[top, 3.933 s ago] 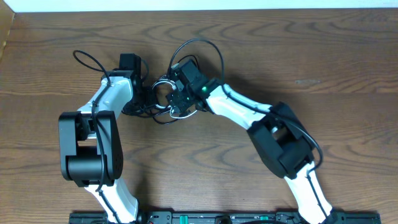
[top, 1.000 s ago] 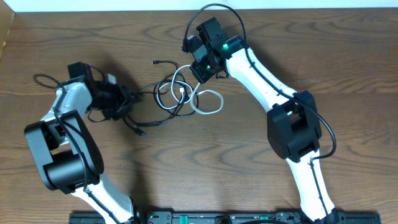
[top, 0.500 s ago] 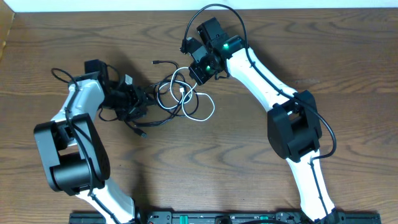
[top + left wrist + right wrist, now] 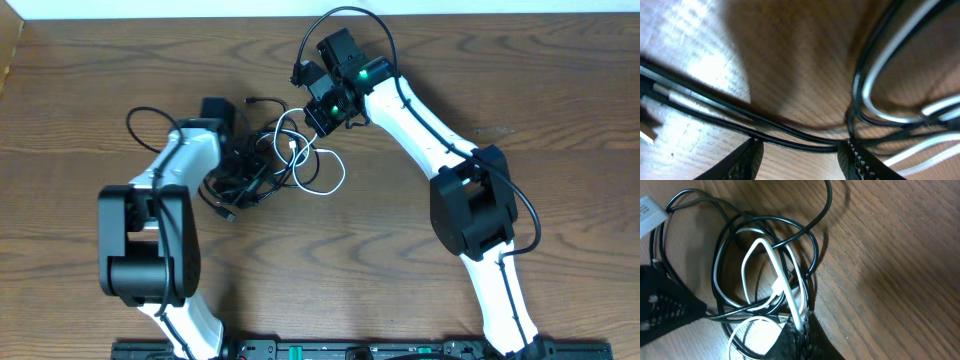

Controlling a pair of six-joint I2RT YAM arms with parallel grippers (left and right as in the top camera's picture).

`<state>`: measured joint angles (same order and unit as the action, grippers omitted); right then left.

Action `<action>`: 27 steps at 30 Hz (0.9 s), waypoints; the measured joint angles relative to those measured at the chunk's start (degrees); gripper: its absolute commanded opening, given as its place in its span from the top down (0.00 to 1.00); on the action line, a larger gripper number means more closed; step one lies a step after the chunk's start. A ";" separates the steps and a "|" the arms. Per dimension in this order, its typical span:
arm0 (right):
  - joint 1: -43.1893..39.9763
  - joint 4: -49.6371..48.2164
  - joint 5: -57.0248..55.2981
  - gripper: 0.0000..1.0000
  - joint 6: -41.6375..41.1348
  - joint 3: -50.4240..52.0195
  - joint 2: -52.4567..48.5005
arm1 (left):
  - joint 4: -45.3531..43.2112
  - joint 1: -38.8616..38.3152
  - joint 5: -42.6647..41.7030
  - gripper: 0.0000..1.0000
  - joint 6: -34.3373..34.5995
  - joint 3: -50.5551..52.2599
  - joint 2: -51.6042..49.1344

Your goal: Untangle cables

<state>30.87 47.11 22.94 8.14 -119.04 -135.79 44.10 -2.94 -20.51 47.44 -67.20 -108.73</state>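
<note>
A thin black cable [image 4: 262, 102] and a shorter white cable [image 4: 340, 175] lie tangled in one heap at the table's middle. My left gripper [image 4: 243, 168] is down in the heap's left side. Its jaws [image 4: 801, 155] stand open with bare wood between them, and a black cable [image 4: 790, 137] strand runs just past the fingertips. The white cable [image 4: 880, 65] curves at the upper right there. My right gripper [image 4: 316, 115] sits at the heap's upper right, shut [image 4: 802, 330] on the white cable [image 4: 767, 250], which rises from the pads through loops of the black cable [image 4: 815, 245].
The wooden table [image 4: 520, 70] runs to a white strip at the far edge. A black plug [image 4: 228, 213] lies below the heap. Thick arm wires [image 4: 140, 105] loop above the right wrist [image 4: 340, 18] and left of the left arm. The left finger [image 4: 660, 305] shows in the right wrist view.
My left arm has swung right from the table's left side into the heap, pushing the black strands together, with its jaws a little wider. The right arm has risen and shut its gripper.
</note>
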 measured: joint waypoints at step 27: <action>0.00 1.11 0.00 0.99 0.00 0.00 0.00 | -6.73 -2.86 9.75 0.93 0.83 2.99 8.50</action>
<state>30.87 48.23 22.94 8.14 -119.04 -135.79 37.36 -5.80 -10.76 48.27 -64.20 -100.22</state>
